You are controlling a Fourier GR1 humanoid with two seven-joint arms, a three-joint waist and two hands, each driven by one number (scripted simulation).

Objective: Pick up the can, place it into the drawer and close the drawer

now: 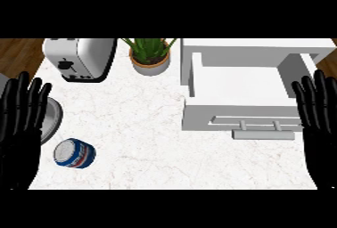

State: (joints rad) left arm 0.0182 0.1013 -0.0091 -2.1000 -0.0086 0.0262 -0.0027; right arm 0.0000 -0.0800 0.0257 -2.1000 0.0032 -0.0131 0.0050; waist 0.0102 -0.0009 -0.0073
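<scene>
A blue and white can with a grey lid stands upright on the marble counter at the lower left. The white drawer is pulled open at the upper right, its inside bare, with a grey handle on its front. My left hand rests open at the left edge, fingers up, just left of the can and apart from it. At the right edge my right hand rests open too, fingers up, beside the drawer's right wall. Neither hand holds anything.
A silver toaster stands at the back left. A potted green plant is beside it, left of the drawer. A grey plate's rim shows behind my left hand. The wooden floor shows past the counter's far corners.
</scene>
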